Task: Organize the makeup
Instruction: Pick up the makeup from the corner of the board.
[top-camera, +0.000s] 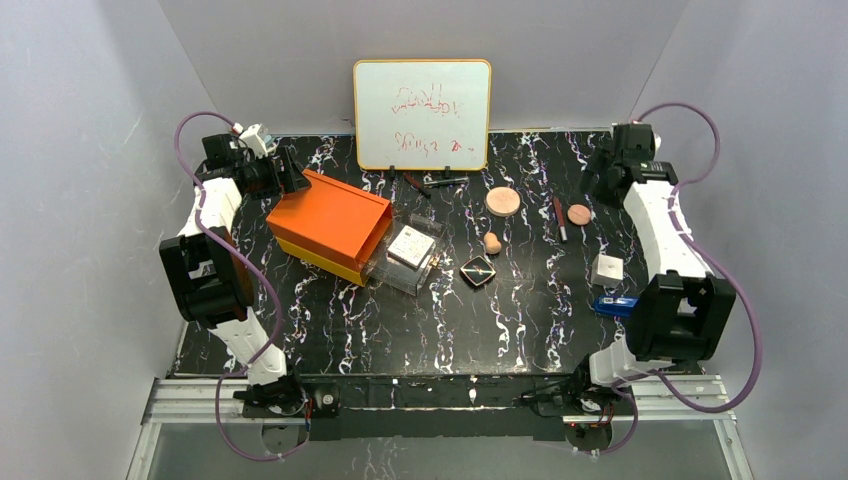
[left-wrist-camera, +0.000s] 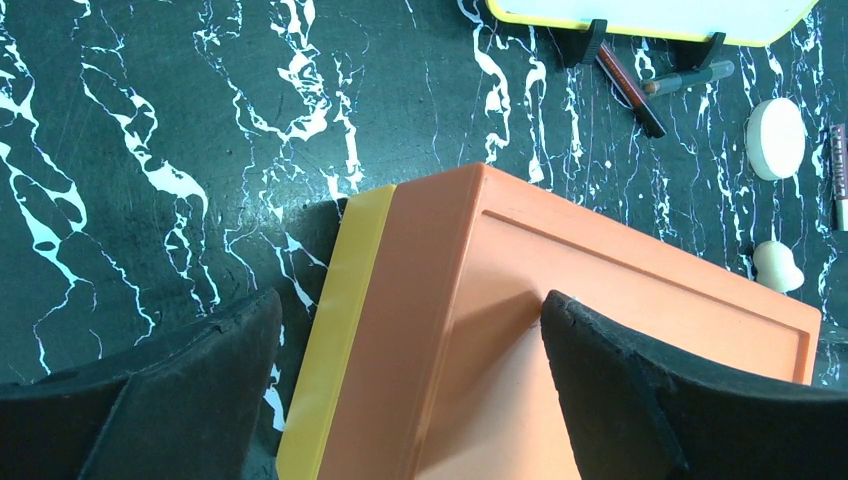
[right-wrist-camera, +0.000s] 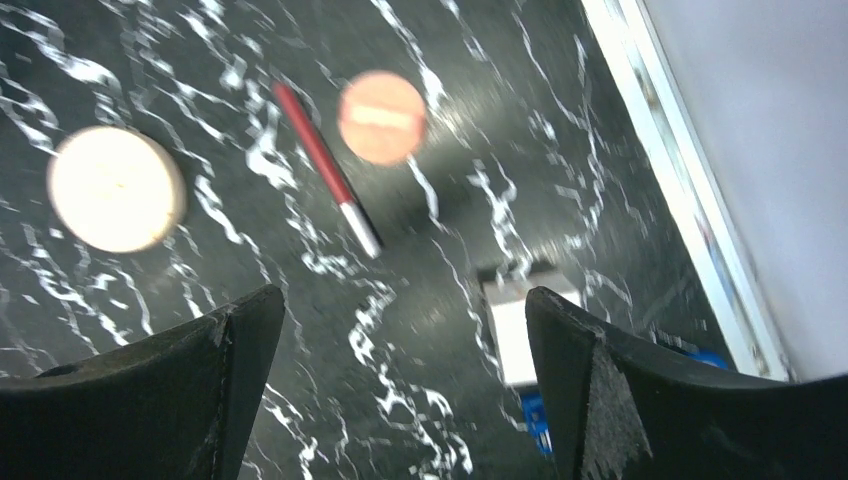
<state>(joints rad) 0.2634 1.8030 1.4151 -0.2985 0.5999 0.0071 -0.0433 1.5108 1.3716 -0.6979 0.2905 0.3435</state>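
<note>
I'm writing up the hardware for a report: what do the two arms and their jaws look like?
Both the left arm and right arm have white link shells with chunky black joint housings. A purple cable loops along each. The jaws are matte black with rough, slightly ragged edges.

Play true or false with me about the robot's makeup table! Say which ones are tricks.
1. The left gripper is holding the tan sponge. False: it is open and empty, above the orange box, and the sponge sits alone on the table.
2. The red pencil lies between the big disc and the small disc. True.
3. The black square compact is inside the clear drawer. False: it lies on the table beside the drawer.
4. The right gripper is open with nothing in it. True.
</note>
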